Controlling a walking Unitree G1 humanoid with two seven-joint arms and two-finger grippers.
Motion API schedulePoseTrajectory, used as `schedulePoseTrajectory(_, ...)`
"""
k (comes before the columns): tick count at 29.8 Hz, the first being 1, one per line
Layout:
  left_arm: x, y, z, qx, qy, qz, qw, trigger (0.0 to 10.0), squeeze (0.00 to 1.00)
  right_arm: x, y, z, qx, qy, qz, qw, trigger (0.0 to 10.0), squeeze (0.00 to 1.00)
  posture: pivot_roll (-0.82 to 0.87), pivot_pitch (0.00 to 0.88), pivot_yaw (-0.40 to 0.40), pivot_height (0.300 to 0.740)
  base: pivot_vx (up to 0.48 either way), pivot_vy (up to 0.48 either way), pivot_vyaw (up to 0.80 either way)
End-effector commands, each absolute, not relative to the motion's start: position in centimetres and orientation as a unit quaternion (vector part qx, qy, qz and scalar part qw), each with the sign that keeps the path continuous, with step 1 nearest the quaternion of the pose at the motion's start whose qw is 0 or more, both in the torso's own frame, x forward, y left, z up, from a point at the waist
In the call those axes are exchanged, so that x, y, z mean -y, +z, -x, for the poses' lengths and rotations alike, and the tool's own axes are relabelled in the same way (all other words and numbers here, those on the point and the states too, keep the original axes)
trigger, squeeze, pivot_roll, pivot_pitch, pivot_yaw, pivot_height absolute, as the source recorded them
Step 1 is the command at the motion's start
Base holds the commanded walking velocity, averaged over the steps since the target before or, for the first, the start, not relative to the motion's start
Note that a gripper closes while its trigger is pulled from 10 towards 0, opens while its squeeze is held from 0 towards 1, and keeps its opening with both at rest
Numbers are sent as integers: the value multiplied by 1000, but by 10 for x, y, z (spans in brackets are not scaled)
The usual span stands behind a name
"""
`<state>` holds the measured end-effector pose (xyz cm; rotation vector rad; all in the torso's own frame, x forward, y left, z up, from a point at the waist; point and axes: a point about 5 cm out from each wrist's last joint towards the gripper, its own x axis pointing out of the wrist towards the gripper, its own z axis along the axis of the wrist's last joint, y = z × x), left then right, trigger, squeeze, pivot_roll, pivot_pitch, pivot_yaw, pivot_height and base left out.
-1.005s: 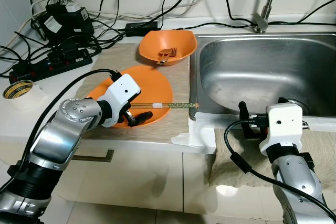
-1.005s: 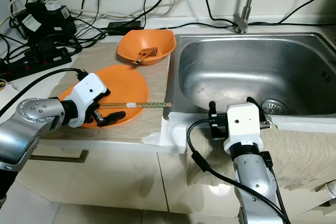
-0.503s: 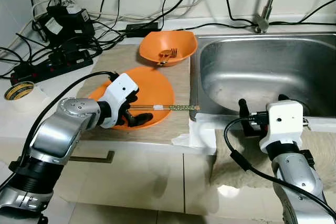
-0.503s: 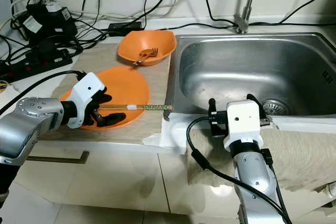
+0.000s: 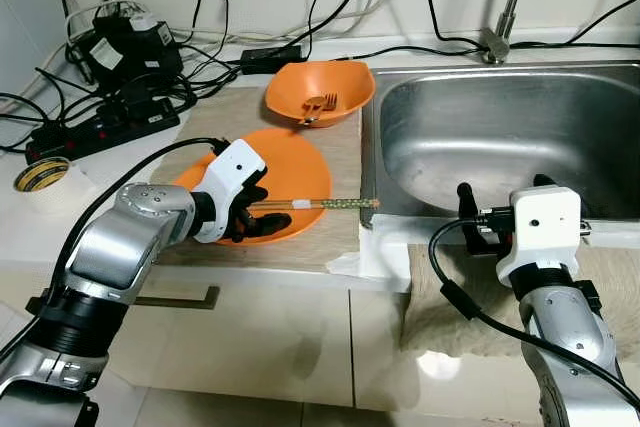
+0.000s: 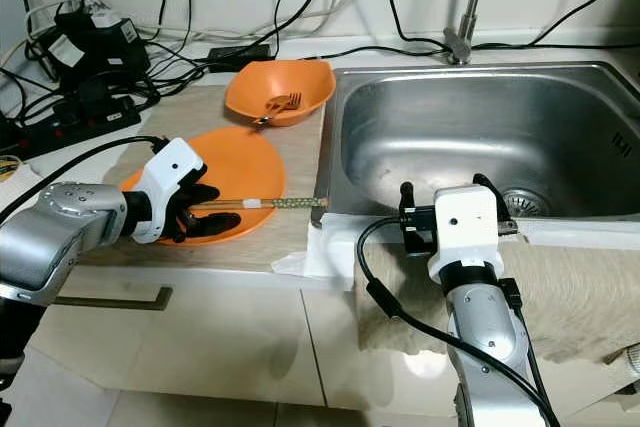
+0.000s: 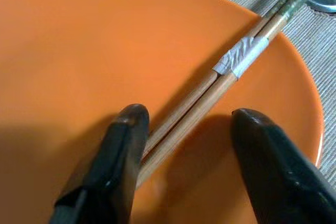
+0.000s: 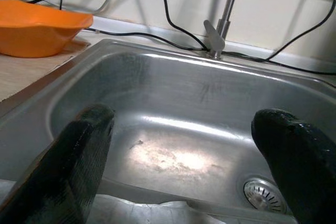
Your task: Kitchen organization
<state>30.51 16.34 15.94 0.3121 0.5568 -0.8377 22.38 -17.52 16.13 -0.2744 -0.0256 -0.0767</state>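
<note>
A pair of taped wooden chopsticks (image 5: 320, 204) lies across the flat orange plate (image 5: 290, 162) on the mat, with its patterned ends reaching toward the sink. My left gripper (image 5: 252, 221) is down on the plate at the chopsticks' plain end. It is open, with one black finger on each side of the sticks (image 7: 210, 103), and the sticks lie closer to one finger (image 7: 126, 150). An orange bowl (image 5: 320, 87) with an orange fork (image 5: 318, 104) in it stands behind the plate. My right gripper (image 8: 184, 119) hangs open at the front rim of the steel sink (image 5: 500, 137), holding nothing.
A power strip (image 5: 95, 127), adapters (image 5: 125, 47) and tangled cables crowd the back left of the counter. A tape roll (image 5: 42, 174) sits at the left edge. The faucet (image 5: 505, 7) rises behind the sink. A beige towel (image 5: 620, 277) drapes over the counter front at right.
My left gripper has turned and settled lower over the near end of the chopsticks, its fingers now on either side of them. The chopsticks and the right arm have stayed put.
</note>
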Motion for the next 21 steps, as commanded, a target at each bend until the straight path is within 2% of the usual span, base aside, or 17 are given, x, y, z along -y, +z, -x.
schedulePoseTrajectory(1,-169,134,-299,-332,-388,-141,848,0,0,175,162,-226,15,-40,136,990,10000,0,-32,0,113,736,0,0,0)
schedulePoseTrajectory(8,-168,131,-299,-330,-389,-145,848,0,0,175,162,-227,16,-41,136,990,10000,0,-33,0,112,736,0,0,0)
schedulePoseTrajectory(17,-164,133,-303,-288,-378,-141,868,0,0,176,162,-227,16,-40,138,990,10000,0,-35,0,106,736,0,0,0)
schedulePoseTrajectory(21,-164,133,-303,-288,-378,-141,868,0,0,176,162,-227,16,-40,138,990,10000,0,-35,0,106,736,0,0,0)
